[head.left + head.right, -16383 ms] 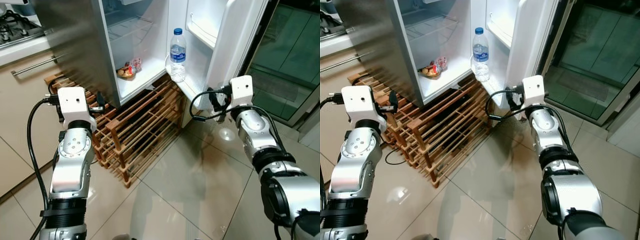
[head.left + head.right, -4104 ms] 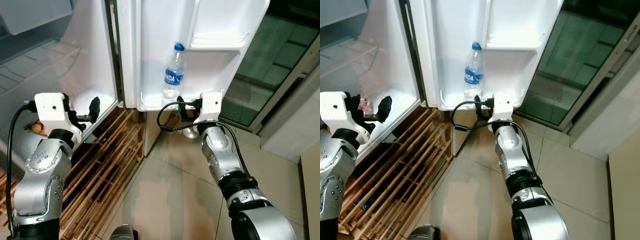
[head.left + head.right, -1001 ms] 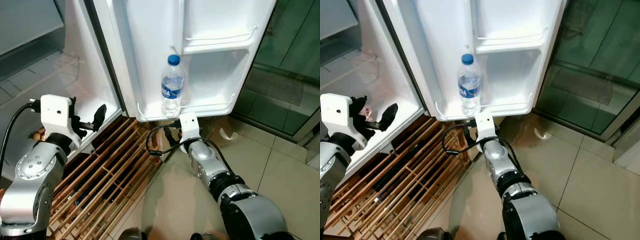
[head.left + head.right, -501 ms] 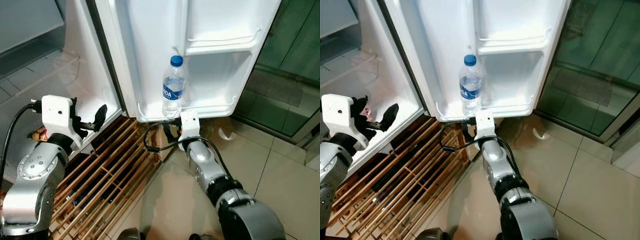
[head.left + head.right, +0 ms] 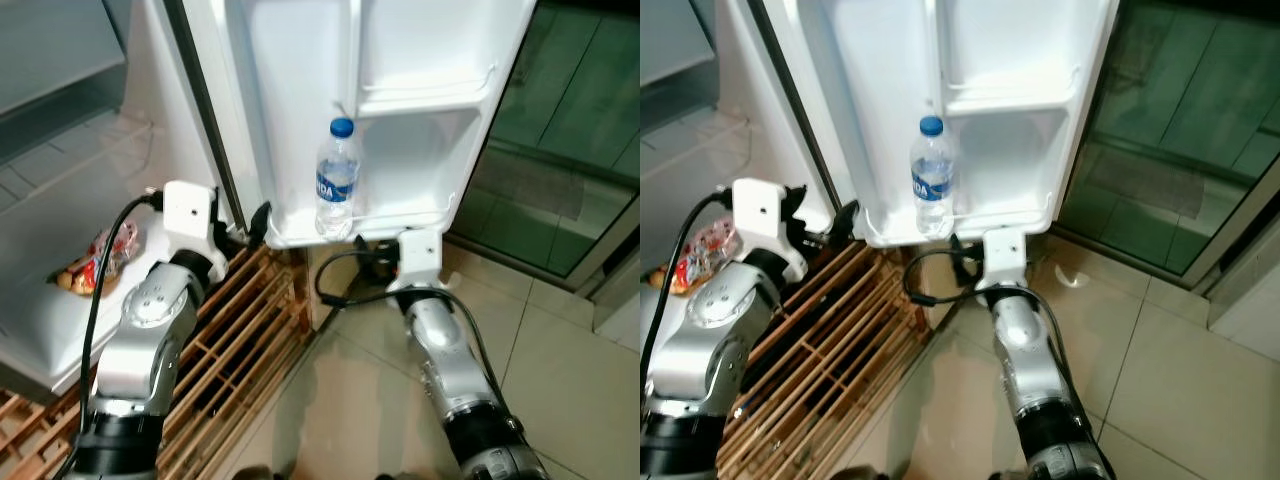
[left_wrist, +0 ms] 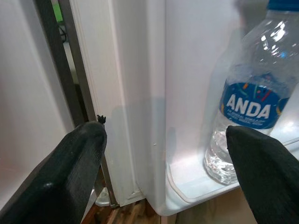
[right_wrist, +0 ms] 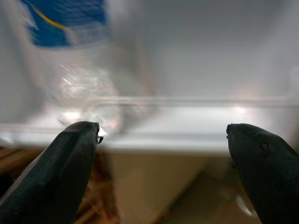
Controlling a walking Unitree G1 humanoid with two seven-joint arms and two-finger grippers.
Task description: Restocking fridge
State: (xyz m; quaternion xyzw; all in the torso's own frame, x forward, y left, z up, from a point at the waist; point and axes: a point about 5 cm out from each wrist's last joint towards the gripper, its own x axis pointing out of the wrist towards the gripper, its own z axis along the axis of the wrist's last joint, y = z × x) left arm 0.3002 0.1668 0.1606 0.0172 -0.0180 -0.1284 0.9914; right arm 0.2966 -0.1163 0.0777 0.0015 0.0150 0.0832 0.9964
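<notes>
the left end effector [image 5: 258,222] is spread wide and empty at the hinge-side edge of the white fridge door [image 5: 300,110], its silver arm raised from the elbow; half a second ago it hung about as high, near the brown wooden slatted rack [image 5: 245,330]. the right end effector [image 5: 368,258], also wide and empty, points up just under the door's bottom shelf, forearm slanting up from the floor. the clear plastic water bottle with blue cap [image 5: 336,180] stands upright in that shelf.
</notes>
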